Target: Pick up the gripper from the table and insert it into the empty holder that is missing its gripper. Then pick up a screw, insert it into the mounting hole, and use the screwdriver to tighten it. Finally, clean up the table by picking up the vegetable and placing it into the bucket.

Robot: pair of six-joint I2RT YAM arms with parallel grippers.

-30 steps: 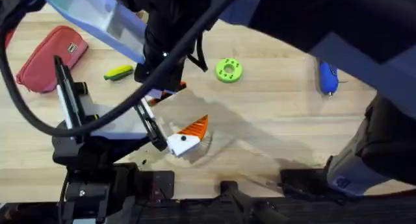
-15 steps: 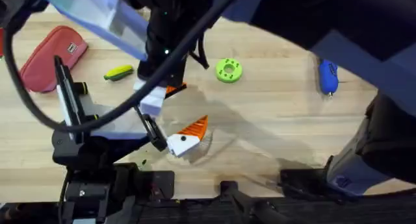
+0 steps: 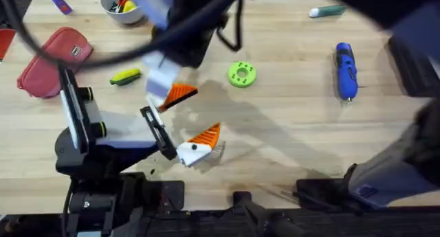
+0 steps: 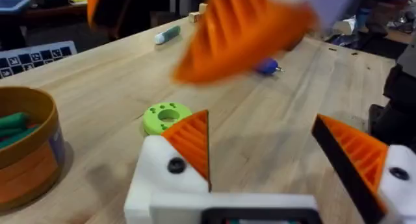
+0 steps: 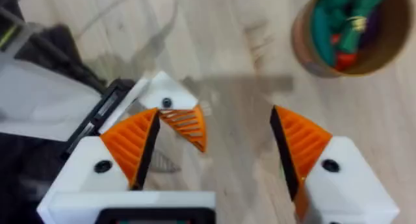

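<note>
I see my right claw [image 5: 211, 143] spread wide above the wooden table [image 3: 289, 141], over the small orange wedge-shaped plastic gripper [image 3: 204, 136]. My left claw [image 4: 273, 152] is spread too. The blue pen-shaped screwdriver [image 3: 345, 71] lies near the table's far right edge.

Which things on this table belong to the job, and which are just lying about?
Job: gripper, holder, screwdriver, green disc, vegetable, bucket.
Lying about: red pouch, marker, white bowl.
</note>
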